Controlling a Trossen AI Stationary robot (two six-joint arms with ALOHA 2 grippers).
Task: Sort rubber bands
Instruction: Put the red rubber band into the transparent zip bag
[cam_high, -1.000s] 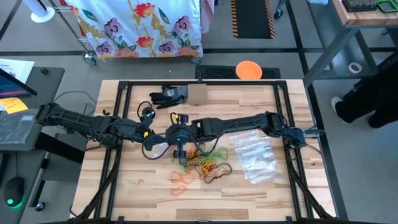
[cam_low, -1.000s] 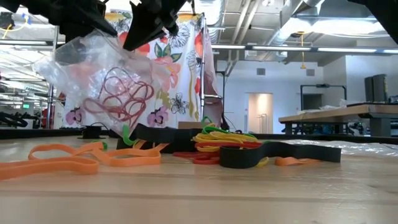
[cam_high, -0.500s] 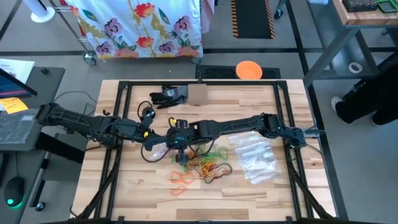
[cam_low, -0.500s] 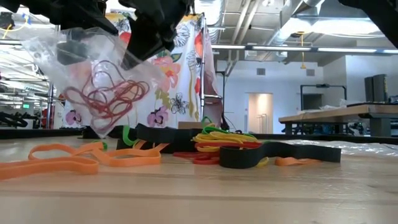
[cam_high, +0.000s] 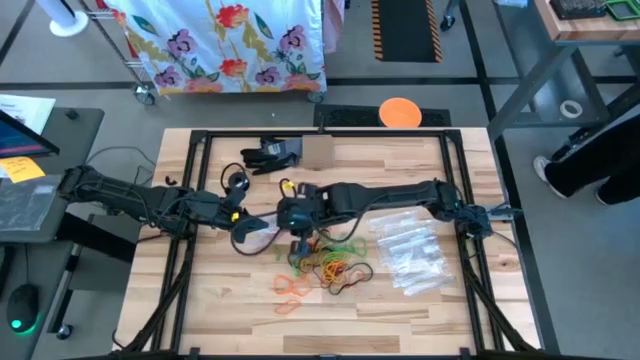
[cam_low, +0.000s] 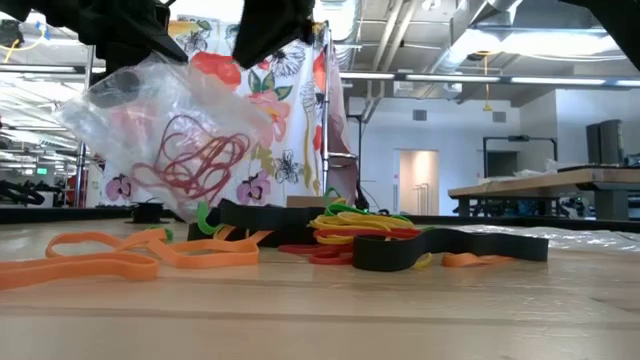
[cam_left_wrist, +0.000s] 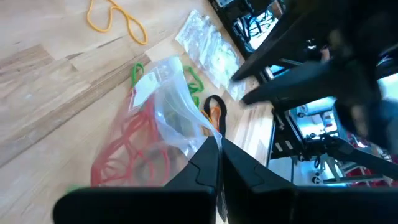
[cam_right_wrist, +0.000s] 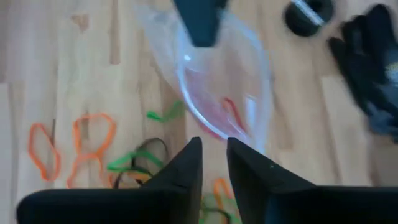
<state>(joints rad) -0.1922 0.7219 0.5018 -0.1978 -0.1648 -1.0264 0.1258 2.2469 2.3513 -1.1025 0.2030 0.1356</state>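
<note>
Red bands (cam_low: 190, 165) sit tangled inside a clear bag (cam_low: 150, 105) hanging above the table. Mixed pile (cam_high: 335, 265) of yellow, green, red, orange and dark bands lies on the wood mid-table. 2 orange loops (cam_high: 291, 290) lie flat just beside the pile, toward the front edge. Green bands (cam_right_wrist: 163, 115) lie loose near the bag.

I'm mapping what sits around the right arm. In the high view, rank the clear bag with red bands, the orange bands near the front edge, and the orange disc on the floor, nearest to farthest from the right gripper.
1. Clear bag with red bands, just beside the right gripper, on its left-arm side.
2. Orange bands, on the table toward the front edge.
3. Orange disc, on the floor beyond the table's far edge.
</note>
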